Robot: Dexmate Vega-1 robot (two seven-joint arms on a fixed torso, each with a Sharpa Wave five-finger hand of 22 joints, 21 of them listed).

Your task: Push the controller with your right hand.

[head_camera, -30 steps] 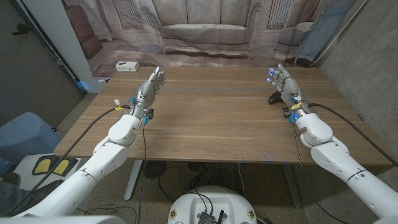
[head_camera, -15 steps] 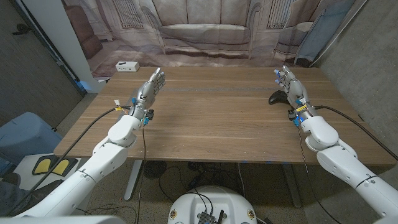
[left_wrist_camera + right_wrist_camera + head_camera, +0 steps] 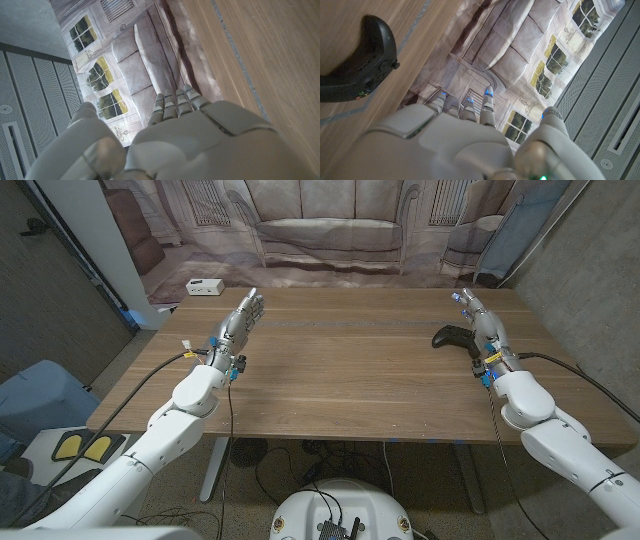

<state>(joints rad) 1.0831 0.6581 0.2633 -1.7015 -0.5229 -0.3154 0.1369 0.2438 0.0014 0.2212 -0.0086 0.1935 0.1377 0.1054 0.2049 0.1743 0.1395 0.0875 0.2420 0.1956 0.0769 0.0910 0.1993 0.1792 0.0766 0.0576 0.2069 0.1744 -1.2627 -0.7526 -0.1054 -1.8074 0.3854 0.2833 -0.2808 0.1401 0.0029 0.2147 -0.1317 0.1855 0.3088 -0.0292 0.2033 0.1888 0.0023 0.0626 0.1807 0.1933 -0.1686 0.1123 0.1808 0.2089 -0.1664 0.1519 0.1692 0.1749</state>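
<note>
Black hard-plastic game controller (image 3: 452, 337) near the table's (image 3: 340, 380) right edge looks light and slidable; we'd push its right grip with our right hand (image 3: 484, 332), fingers straight together, empty

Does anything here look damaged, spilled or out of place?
Nothing stands out. The black controller lies level on the wooden table near its right edge, just beside the right hand. The left hand holds nothing. A small white box sits on the table's far left corner.
</note>
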